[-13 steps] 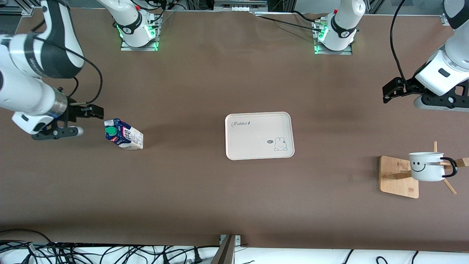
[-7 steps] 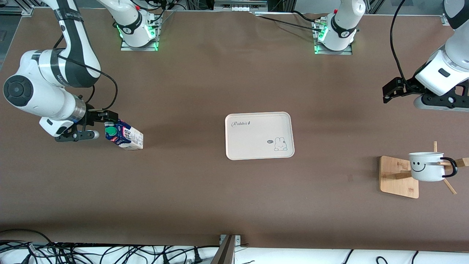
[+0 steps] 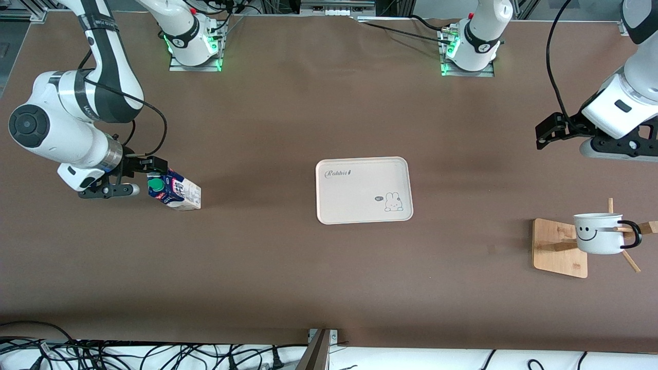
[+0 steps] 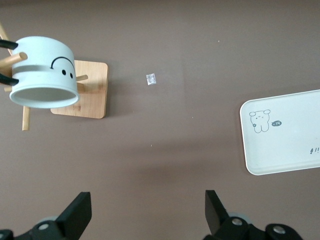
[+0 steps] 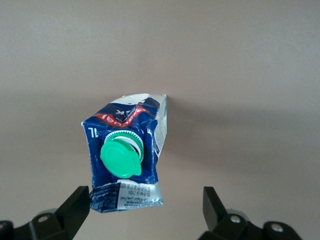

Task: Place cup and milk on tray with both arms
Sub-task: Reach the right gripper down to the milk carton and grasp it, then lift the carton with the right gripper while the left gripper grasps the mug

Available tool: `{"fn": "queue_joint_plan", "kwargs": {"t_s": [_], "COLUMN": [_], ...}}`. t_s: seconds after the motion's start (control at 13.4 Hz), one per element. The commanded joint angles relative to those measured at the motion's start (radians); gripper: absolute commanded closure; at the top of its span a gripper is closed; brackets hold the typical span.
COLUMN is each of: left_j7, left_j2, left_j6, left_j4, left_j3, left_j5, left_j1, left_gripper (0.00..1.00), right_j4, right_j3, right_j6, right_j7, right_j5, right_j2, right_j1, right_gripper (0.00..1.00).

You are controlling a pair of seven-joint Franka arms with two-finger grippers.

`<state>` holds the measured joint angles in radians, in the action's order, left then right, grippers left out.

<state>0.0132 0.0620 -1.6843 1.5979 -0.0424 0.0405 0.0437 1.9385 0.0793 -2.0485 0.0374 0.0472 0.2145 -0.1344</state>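
Milk (image 3: 174, 190) stands near the right arm's edge of the surface, ungrasped; we see right gripper (image 5: 145, 212) fingers apart beside it. Cup (image 3: 599, 234) hangs on its rack. Tray (image 3: 364, 189) is bare; left gripper (image 4: 147, 215) hovers, fingers apart.

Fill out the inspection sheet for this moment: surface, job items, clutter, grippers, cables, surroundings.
Surface: brown table, a small pale scrap on it.
Milk: upright at the right arm's end.
Cup: hung by its handle on a wooden rack at the left arm's end.
Tray: mid-table, nothing on it.
Clutter: nothing seen besides the scrap.
Right gripper: open, beside the milk's cap, not gripping.
Left gripper: open, waiting over bare table, apart from the cup.
Cables: black cables along the table edge nearest the front camera.
Surroundings: arm bases lit green.
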Motion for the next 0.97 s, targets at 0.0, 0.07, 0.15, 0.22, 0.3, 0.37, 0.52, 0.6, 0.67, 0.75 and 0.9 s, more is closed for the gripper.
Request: {"fn": "queue_joint_plan", "kwargs": {"t_s": [0.0,0.07,0.15,0.22,0.3,0.37,0.52,0.6,0.67,0.75,0.9], "left_j7": [0.004,0.004,-0.002,-0.004,0.008,0.051,0.151,0.154,0.165,0.186,0.244], "left_j2": [0.114,0.139,0.154,0.163,0.165,0.164,0.13,0.08,0.02,-0.026,-0.089], "left_j6": [0.023,0.023,0.023,0.023,0.012,0.008,-0.064,-0.146,-0.243,-0.332,-0.502], "left_j4": [-0.122,-0.146,-0.165,-0.167,-0.151,-0.141,-0.067,0.017,0.121,0.21,0.351], "left_j3": [0.004,0.004,0.004,0.004,0.004,0.004,0.004,0.004,0.004,0.004,0.004], "left_j5": [-0.002,0.005,0.012,0.012,0.006,0.006,0.006,0.006,0.006,0.006,-0.001], "left_j1": [0.008,0.01,0.008,0.004,-0.007,-0.01,-0.018,-0.027,-0.037,-0.057,-0.093], "left_gripper": [0.0,0.0,0.0,0.0,0.0,0.0,0.0,0.0,0.0,0.0,0.0], "right_j4": [0.011,-0.003,-0.021,-0.033,-0.035,-0.035,-0.033,-0.033,-0.032,-0.032,-0.032], "right_j3": [0.002,0.002,0.002,0.002,0.0,0.0,0.0,0.0,0.0,0.0,0.0], "right_j6": [0.004,0.034,0.075,0.093,0.084,0.073,0.045,0.033,0.021,0.018,0.016], "right_j7": [-0.028,-0.048,-0.072,-0.077,-0.079,-0.079,-0.079,-0.079,-0.079,-0.079,-0.083], "right_j5": [0.022,0.023,0.023,0.023,0.023,0.023,0.025,0.025,0.025,0.025,0.025], "right_j2": [-0.021,-0.024,-0.024,-0.023,-0.017,-0.012,0.006,0.019,0.028,0.029,0.031], "right_j1": [-0.005,-0.005,-0.005,-0.005,-0.005,-0.005,-0.007,-0.007,-0.007,-0.008,-0.008], "right_gripper": [0.0,0.0,0.0,0.0,0.0,0.0,0.0,0.0,0.0,0.02,0.05]}}
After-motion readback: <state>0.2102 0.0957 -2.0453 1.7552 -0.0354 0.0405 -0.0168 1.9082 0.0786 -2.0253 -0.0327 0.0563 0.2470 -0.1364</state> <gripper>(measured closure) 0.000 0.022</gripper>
